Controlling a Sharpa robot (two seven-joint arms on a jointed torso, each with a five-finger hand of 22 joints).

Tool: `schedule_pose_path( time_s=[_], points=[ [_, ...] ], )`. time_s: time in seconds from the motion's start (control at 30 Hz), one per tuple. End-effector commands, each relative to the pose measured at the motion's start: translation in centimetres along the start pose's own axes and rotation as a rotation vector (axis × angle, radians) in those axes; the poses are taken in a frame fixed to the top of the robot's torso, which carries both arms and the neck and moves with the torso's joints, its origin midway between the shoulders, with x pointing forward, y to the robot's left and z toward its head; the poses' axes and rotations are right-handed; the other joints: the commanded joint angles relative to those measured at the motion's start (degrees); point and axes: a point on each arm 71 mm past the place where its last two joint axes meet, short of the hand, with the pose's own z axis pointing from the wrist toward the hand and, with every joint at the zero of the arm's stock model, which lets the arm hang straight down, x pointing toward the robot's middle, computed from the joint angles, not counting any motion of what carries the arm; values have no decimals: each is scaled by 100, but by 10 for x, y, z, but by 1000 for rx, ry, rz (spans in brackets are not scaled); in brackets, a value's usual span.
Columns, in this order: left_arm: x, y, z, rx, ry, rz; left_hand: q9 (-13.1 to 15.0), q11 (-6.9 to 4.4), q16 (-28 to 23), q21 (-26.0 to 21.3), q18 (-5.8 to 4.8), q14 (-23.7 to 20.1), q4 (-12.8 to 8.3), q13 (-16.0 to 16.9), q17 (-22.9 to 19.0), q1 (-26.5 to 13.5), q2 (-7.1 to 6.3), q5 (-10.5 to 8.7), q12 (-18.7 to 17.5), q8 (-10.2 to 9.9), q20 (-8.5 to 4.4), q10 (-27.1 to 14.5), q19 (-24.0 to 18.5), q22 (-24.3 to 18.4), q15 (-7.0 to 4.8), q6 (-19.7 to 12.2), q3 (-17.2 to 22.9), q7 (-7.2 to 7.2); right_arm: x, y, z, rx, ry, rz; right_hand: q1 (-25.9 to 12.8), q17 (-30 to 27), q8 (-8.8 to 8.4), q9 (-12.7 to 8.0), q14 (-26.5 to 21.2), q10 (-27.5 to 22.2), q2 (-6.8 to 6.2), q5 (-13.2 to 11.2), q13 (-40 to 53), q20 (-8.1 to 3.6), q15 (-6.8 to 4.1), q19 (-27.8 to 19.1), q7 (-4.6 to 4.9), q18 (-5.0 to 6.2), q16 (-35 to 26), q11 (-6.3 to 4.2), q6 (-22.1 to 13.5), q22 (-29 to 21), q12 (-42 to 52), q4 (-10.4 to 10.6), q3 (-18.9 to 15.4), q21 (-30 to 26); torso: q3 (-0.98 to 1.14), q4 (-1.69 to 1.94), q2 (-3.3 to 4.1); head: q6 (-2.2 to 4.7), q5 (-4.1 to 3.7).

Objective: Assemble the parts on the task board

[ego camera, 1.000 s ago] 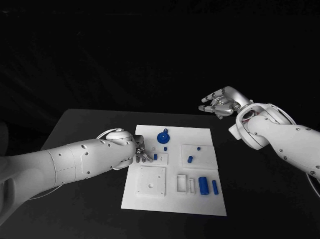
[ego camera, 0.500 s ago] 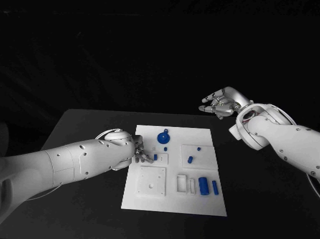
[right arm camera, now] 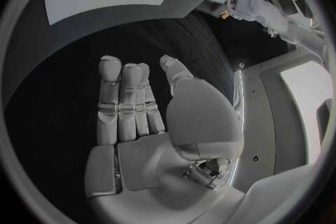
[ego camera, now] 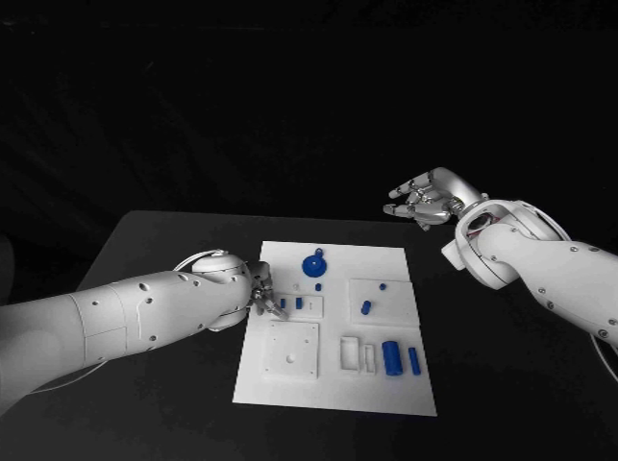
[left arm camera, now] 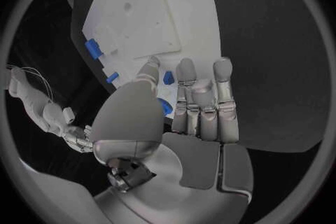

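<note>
Several blue parts (ego camera: 392, 357) on task board (ego camera: 392, 259) | left hand (ego camera: 263, 298) touching board

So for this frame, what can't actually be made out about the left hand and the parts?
- Head view: the left hand sits over the task board edge; its fingertips are visible just beside the small blue peg.
- Left wrist view: the thumb covers most of a blue part, so a grip can't be confirmed.
- Head view: the parts' fine details are too small to read.
</note>
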Motion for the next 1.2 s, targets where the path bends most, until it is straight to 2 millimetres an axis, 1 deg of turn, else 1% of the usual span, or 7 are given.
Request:
schedule_pose_path(
  time_s=[0.03, 0.2, 0.3, 0.57, 0.7, 0.93, 1.2],
  points=[
    [-3, -3, -4, 49, -22, -15, -346, 36, 3, -50, -41, -144, -115, -89, -270, 136, 50, -7, -2, 47, 26, -175, -57, 102, 22, -221, -21, 79, 0, 1, 0, -9, 6, 0, -72, -7, -10, -8, -1, 13, -3, 25, -8, -11, -19, 41, 13, 16, 25, -15, 18, -2, 4, 13, -13, -20, 1, 2, -2, 0, -3],
    [-10, -7, -12, 126, -66, -65, -871, 214, -309, -398, -47, -696, -447, -393, -749, 556, 264, 539, -291, -40, 157, -607, -384, -14, 177, -666, -51, 289, 0, -1, -1, -6, 3, -1, -71, -8, -10, -8, -3, 10, -6, 31, -11, -10, -19, 41, 15, 17, 24, -14, 7, -6, 1, 16, -20, -30, -2, -4, -1, 15, -22],
    [-20, -8, -19, 189, -119, -99, -1461, 340, -854, -949, -20, -1001, -734, -958, -1363, 861, 355, 842, -776, -149, 300, -694, -494, -400, 308, -815, -110, 411, -1, -3, -1, 0, 0, 2, -71, -8, -11, -8, -6, 1, -10, 33, -14, -9, -17, 39, 17, 19, 22, -11, 2, -9, -5, 16, -22, -43, -1, 4, -3, 24, -39],
    [-44, -13, -38, 392, -285, -202, -2359, 567, -1871, -1794, 36, -1454, -1154, -1803, -2316, 1398, 580, 974, -1652, -254, 496, -853, -656, -958, 530, -759, 111, 558, -3, -7, -1, 12, -8, 13, -66, -10, -10, -8, -12, -5, -11, 40, -17, -7, -15, 33, 18, 21, 20, -10, -3, -19, -9, 16, -22, -73, 0, 1, 1, 57, -73],
    [-50, -23, -44, 507, -335, -227, -2936, 553, -2178, -1742, 106, -1281, -1401, -1802, -2600, 1474, 729, 677, -2620, -911, 491, -333, -709, -637, 515, -223, 554, 536, -4, -8, -1, 13, -10, 17, -58, -14, -9, -7, -15, 32, -16, 56, -144, -7, -16, 36, 19, 22, 18, -13, -6, -33, -110, 22, -6, -93, -1, -2, 1, 66, -82],
    [-53, -43, -40, 593, -387, -140, -2981, 533, -2210, -1660, 184, -981, -1478, -1797, -2670, 1548, 796, 67, -3523, -1649, 459, 69, -559, -254, 467, 252, 743, 490, -3, -7, -1, 8, -13, 23, -38, -53, -17, -11, -35, 98, -28, 52, -505, -12, -21, 21, 11, 16, -28, -23, 30, -57, -366, -9, 79, -166, 6, -8, 5, 108, -79],
    [-45, -59, -20, 623, -393, -33, -2990, 585, -1946, -1224, 287, -624, -1636, -1809, -2509, 1626, 791, 187, -3701, -1715, 387, 29, -215, 150, 397, 356, 954, 535, 0, -3, 0, 1, -8, 33, -80, -368, -12, -9, 21, 420, -66, 29, -1768, 1, -2, 9, 23, 24, -216, 37, 40, -80, -1758, 4, 326, -234, 8, -26, 28, 139, -79]
  ],
)
